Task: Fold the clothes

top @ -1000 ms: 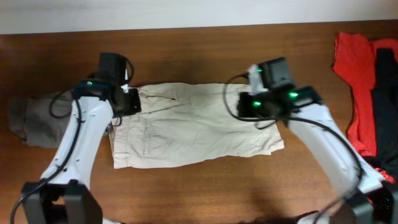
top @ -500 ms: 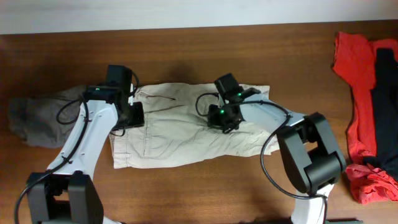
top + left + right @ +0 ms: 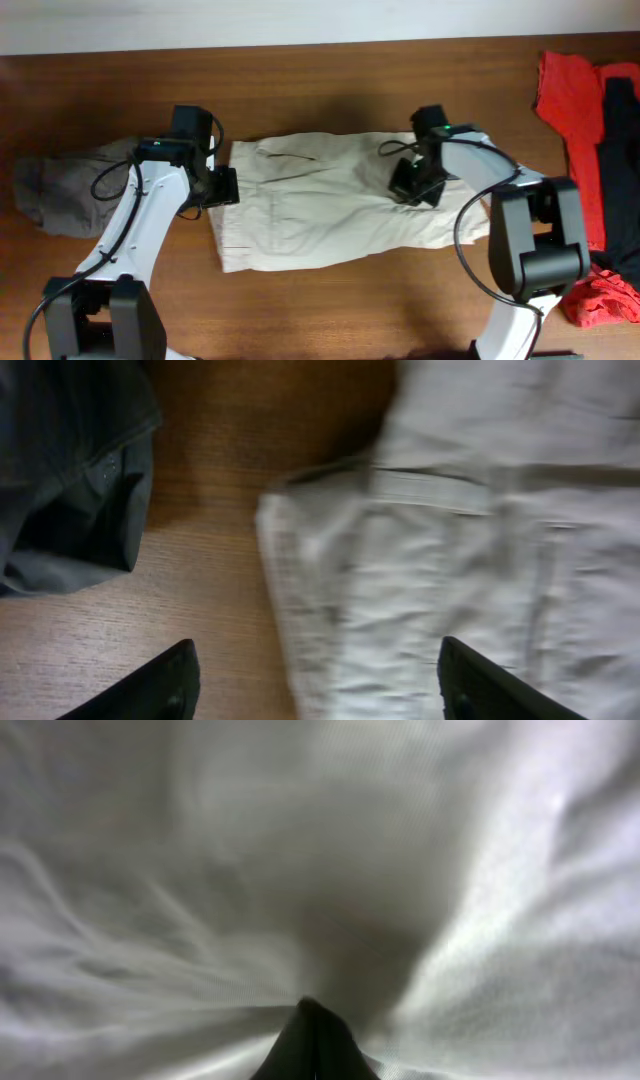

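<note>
Jaws of the left gripper [image 3: 320,685] stand wide apart above the waistband end of the light beige cotton shorts [image 3: 320,215]. Those of the right gripper [image 3: 315,1042] look pinched shut on the cloth toward the leg end. On the brown wooden table [image 3: 320,90] the shorts lie spread flat in the middle; whether one leg already lies over the other cannot be told. A crumpled gray garment [image 3: 60,190] sits at the left, and a red garment [image 3: 565,110] and a black garment [image 3: 615,130] are heaped at the right edge. By this showing, folding has barely begun and every piece awaits.
</note>
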Robot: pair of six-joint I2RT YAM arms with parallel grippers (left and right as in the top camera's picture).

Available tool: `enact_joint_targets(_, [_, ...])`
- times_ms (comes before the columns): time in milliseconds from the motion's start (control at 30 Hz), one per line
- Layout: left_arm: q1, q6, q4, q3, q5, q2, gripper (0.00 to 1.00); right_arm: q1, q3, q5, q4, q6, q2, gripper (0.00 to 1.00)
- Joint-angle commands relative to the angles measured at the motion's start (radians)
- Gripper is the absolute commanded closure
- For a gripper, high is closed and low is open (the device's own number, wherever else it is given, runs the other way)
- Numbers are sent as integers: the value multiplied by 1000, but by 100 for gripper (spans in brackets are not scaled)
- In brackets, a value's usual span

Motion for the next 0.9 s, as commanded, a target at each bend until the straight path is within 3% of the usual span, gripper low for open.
enact_joint_targets(0, [2,8,-10,14,16,-12,21,-82,-47,293,-34,-31,55,96])
enact_joint_targets(200, [2,9,-22,-7,91,-12,13,-102,-47,27,22,-348,-35,96])
enact_joint_targets(267, [2,8,-8,-35,146,-12,9,-102,-47,-75,32,-421,-101,91])
enact_joint_targets(333, [4,9,27,-74,213,-12,9,-103,-47,-183,37,-494,-190,80])
enact_joint_targets(433, [29,8,135,-180,423,-12,9,-100,-47,-260,29,-549,-365,50])
enact_joint_targets(500, [46,-9,162,-227,510,-12,9,-95,-47,-256,15,-549,-453,41])
enact_joint_targets(700, [68,-41,196,-338,548,-12,5,-95,-47,-256,-18,-549,-626,39])
enact_joint_targets(867, [90,-40,246,-409,554,-12,1,-95,-47,-256,-59,-549,-631,39])
